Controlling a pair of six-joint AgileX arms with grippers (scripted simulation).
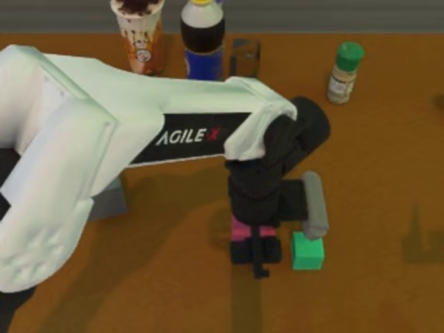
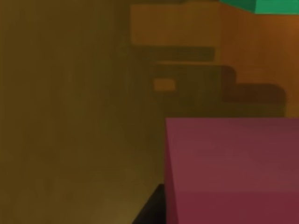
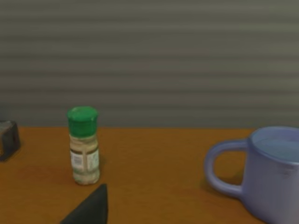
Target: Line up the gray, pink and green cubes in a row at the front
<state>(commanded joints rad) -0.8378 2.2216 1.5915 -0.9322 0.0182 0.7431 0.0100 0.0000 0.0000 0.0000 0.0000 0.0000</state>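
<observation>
The left arm reaches from the left across the table (image 1: 388, 139), its tool (image 1: 258, 251) pointing straight down at the near middle. The pink cube (image 1: 242, 229) sits directly under that tool, mostly hidden by it from above; the left wrist view shows the cube's top close up with a dark finger edge beside it. It looks held or just set down, but I cannot tell whether the fingers are closed on it or parted.

The green cube (image 1: 307, 250) lies just right of the tool on the near side, apart from the pink one by a small gap. The gray piece just beyond the green one is a finger of the left gripper, not the gray cube.

The left arm is plainly the nearer one. The right arm is out of the top view; its wrist camera faces a spice jar (image 3: 83, 145) and a mug (image 3: 268, 170) at the far right, its fingers unreadable.
</observation>
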